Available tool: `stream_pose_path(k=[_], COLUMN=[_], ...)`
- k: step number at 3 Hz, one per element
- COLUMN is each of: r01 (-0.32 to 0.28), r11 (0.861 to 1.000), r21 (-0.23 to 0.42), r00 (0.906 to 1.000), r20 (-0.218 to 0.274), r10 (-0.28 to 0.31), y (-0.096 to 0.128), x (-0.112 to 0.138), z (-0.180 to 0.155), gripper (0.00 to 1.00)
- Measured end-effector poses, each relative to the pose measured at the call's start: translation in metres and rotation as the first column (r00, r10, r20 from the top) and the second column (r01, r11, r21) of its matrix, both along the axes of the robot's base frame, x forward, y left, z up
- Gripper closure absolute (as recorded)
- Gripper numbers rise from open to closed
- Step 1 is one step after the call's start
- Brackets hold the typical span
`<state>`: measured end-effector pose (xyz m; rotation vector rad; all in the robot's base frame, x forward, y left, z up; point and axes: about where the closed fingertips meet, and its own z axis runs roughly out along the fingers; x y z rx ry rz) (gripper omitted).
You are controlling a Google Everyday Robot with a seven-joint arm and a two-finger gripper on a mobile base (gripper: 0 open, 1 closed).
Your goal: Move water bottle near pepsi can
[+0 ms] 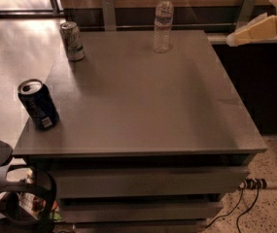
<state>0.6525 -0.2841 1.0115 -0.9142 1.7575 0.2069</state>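
Observation:
The water bottle [163, 22], clear with a white cap and a pale label band, stands upright at the far edge of the grey table [143, 101]. The pepsi can [38, 104], dark navy with a silver top, stands near the table's front left corner. My gripper [236, 37], pale yellow, reaches in from the upper right. It hangs past the table's far right corner, well to the right of the bottle and apart from it. It holds nothing.
A pale silver-green can [73, 41] stands at the table's far left corner. A dark counter with a rail [235, 18] runs behind and to the right of the table. Cables and a power strip [257, 184] lie on the floor at the lower right.

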Motion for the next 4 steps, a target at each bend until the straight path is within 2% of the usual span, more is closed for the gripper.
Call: stream_pose_path(k=[1, 2, 4], r01=[0.0, -0.031, -0.102], r11=[1.0, 0.999, 0.981], r21=[0.0, 0.043, 0.163], r00=[1.0, 0.9995, 0.9947], r20=[0.0, 0.004, 0.007], r10=[0.0, 0.031, 0.103], y=[0.0, 0.017, 0.071], x=[0.0, 0.025, 0.094], z=[0.0, -0.004, -0.029], gripper=[0.0, 0.0, 0.0])
